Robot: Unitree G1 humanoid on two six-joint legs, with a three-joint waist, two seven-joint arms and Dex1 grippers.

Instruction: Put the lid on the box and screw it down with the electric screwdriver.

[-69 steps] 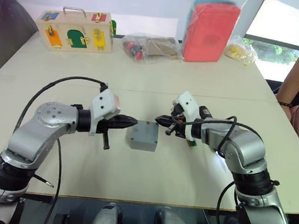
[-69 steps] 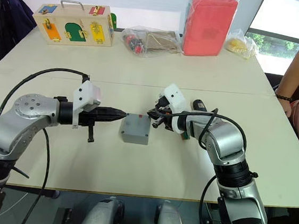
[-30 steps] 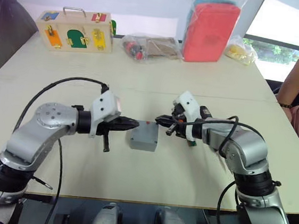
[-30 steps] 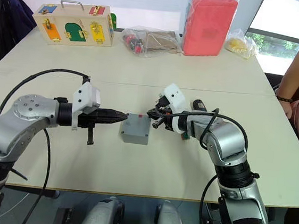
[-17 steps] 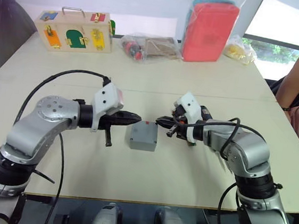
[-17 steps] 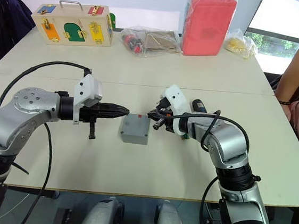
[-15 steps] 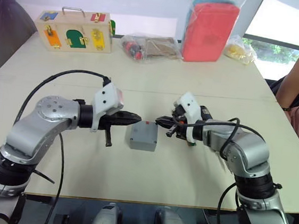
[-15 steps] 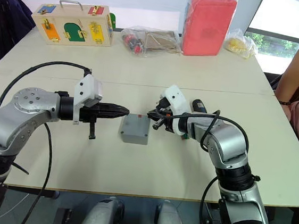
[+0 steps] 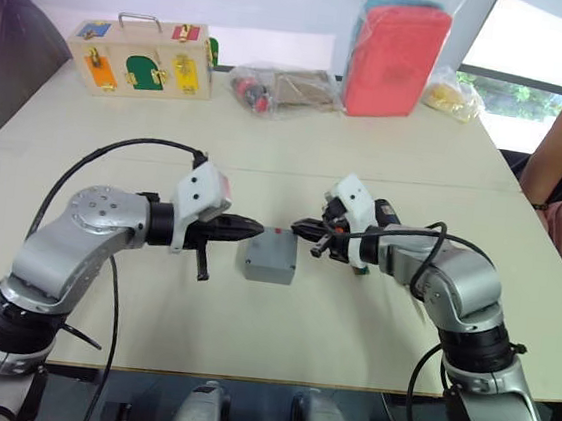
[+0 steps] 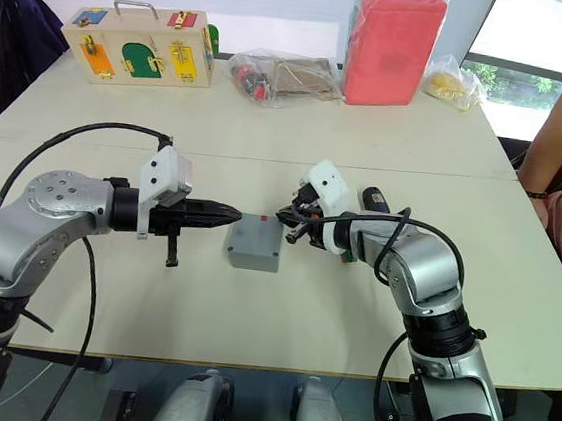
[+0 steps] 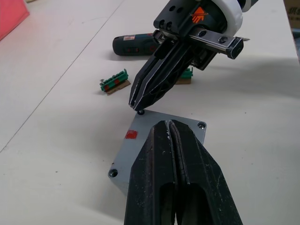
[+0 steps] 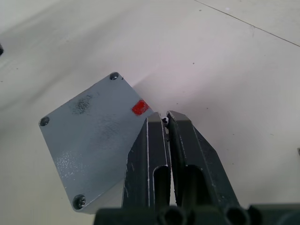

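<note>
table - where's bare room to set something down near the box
Bare table in front of the box, and the wide strip between it and the latch box and bags. Crowded at the box's sides: left end effector, right end effector, screwdriver.

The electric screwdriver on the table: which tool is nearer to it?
Right. The right tool is beside the box, just in front of the electric screwdriver. The left tool is beyond the box's opposite side.
</note>
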